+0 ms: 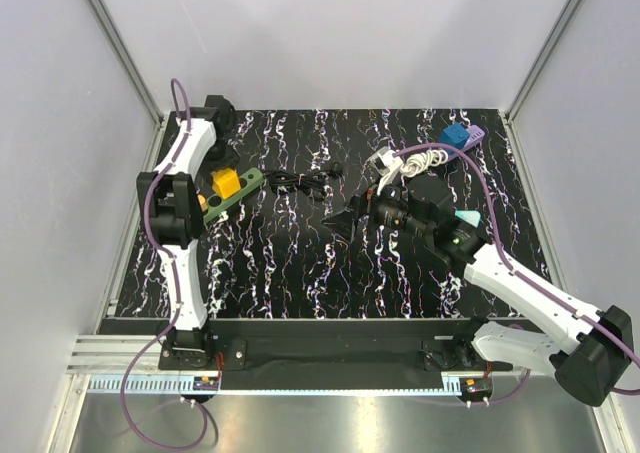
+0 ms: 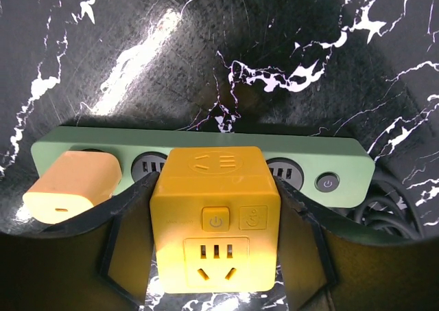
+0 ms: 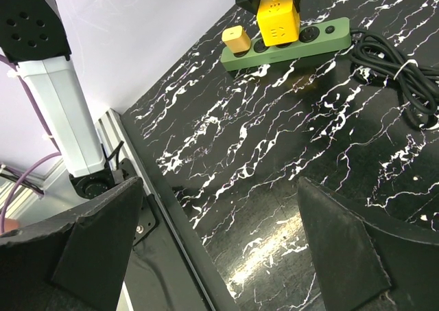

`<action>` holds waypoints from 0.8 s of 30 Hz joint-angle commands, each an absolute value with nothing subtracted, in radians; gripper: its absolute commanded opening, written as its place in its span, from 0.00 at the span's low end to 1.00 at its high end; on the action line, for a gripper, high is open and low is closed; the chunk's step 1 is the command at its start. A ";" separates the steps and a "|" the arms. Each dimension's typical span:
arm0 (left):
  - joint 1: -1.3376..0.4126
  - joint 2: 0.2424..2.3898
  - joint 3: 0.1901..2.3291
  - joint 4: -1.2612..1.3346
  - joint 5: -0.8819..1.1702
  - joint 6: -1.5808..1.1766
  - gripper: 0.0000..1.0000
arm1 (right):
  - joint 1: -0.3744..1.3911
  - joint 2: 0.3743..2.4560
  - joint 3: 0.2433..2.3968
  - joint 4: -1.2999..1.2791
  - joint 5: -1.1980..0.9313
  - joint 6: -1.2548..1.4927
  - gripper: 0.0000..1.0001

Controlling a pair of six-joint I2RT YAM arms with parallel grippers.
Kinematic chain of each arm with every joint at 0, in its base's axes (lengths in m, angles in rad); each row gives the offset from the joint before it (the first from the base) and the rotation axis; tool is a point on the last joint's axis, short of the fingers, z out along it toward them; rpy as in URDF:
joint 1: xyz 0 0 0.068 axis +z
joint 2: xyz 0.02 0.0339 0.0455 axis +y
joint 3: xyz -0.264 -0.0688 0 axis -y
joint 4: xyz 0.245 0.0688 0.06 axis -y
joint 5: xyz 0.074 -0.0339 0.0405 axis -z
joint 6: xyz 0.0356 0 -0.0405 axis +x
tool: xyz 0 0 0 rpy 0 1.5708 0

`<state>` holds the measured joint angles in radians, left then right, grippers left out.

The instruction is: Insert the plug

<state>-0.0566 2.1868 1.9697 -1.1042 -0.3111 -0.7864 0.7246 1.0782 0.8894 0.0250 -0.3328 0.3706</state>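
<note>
A yellow cube plug adapter [image 2: 216, 218] stands on the green power strip [image 2: 329, 156], seated over a middle socket. A small orange charger [image 2: 68, 187] is plugged in beside it at the strip's end. My left gripper [image 2: 216, 256] is shut on the yellow cube, with a finger pressed against each side. From above, the cube [image 1: 226, 183] and the strip [image 1: 240, 191] lie at the far left of the table. My right gripper [image 1: 340, 223] hovers open and empty over the middle of the table. Its wrist view shows the cube [image 3: 277, 17] and the strip [image 3: 315, 40] far ahead.
The strip's coiled black cable [image 1: 300, 181] lies right of the strip and also shows in the right wrist view [image 3: 398, 71]. A white cable bundle [image 1: 415, 160], a blue adapter [image 1: 455, 134] and a teal object [image 1: 467, 217] sit at the back right. The table's near rail [image 3: 178, 222] runs along its front edge.
</note>
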 commanded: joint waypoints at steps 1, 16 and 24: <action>-0.084 2.186 1.947 -1.155 -0.402 -0.718 0.00 | 0.723 1.054 0.887 0.060 -0.321 0.353 1.00; -0.089 2.138 1.717 -0.968 -0.293 -0.663 0.00 | 0.723 1.011 0.864 0.052 -0.307 0.350 1.00; -0.095 2.051 1.548 -0.850 -0.290 -0.675 0.00 | 0.724 1.014 0.861 0.052 -0.282 0.341 1.00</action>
<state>-0.0830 2.0296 1.6485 -0.7574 -0.3790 -0.6899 0.7246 1.0222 0.8577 0.0246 -0.3080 0.3588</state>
